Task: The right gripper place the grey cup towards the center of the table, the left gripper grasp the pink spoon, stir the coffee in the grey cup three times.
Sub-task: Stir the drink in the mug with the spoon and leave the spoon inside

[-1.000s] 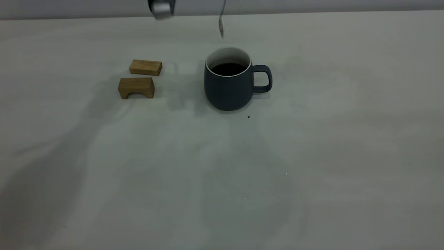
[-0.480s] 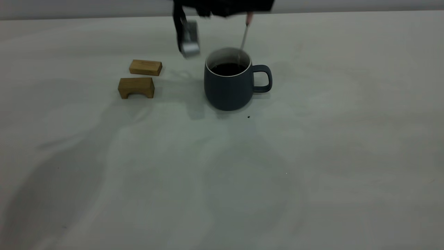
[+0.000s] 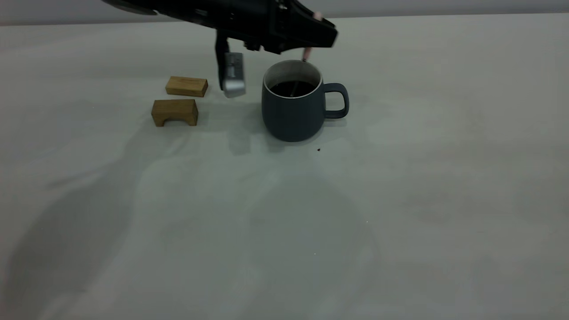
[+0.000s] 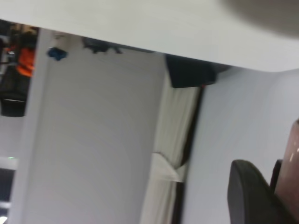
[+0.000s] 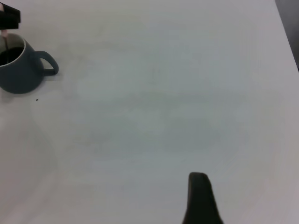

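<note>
My left gripper (image 3: 318, 38) is above the cup (image 3: 293, 109), clamped on the spoon (image 3: 306, 54). The spoon angles down into the coffee (image 3: 291, 88). The cup stands on the table (image 3: 400, 178) near two wooden blocks (image 3: 180, 100). My right gripper (image 5: 200, 198) is well apart from the cup; I cannot tell its state.

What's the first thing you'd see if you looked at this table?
A black robot arm reaches in from the far left, and its left gripper dips a pink spoon into the dark coffee inside a big grey cup near the middle. Two wooden blocks sit beside it on the pale table.
</note>
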Robot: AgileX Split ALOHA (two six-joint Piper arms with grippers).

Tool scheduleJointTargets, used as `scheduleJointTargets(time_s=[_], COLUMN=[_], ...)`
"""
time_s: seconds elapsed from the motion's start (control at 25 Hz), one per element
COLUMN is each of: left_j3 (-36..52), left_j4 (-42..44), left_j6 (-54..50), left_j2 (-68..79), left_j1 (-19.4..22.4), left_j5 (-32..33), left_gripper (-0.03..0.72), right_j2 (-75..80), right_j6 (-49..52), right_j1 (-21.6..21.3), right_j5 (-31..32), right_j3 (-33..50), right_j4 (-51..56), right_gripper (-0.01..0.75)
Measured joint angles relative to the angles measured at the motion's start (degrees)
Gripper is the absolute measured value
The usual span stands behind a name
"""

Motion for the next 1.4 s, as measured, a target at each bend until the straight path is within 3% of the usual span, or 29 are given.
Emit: scheduleJointTargets(time_s=[0.24, 0.44, 0.68, 0.96, 1.2, 1.4], left_j3=[-0.06, -0.12, -0.12, -0.2, -0.38, -1.31], left_j4=[-4.11, -9.82, -7.82, -0.8, -0.5, -5.33], left_j6=[0.95, 5.44, 6.62, 0.16, -0.54, 1.23], left_j2=[0.43, 1.56, 1.8, 1.8, 1.8, 1.99], left_j1=[0.41, -1.73, -2.4, -0.99, 1.14, 0.4], left_j5=[-4.59, -5.35, -1.31, 2.26, 0.46, -2.64], left_gripper=[0.137, 0.137, 0.137, 0.137, 0.137, 0.137], right_j2=[0.0, 0.0, 0.0, 0.0, 0.0, 0.0], right_j6=[0.0, 0.0, 0.0, 0.0, 0.0, 0.0], right_j1=[0.0, 0.0, 0.0, 0.0, 0.0, 0.0], right_j5=[0.0, 0.0, 0.0, 0.0, 0.0, 0.0], right_j3=[0.0, 0.0, 0.0, 0.0, 0.0, 0.0], right_j4=[0.0, 0.0, 0.0, 0.0, 0.0, 0.0], right_gripper=[0.562, 0.562, 0.562, 0.562, 0.562, 0.562])
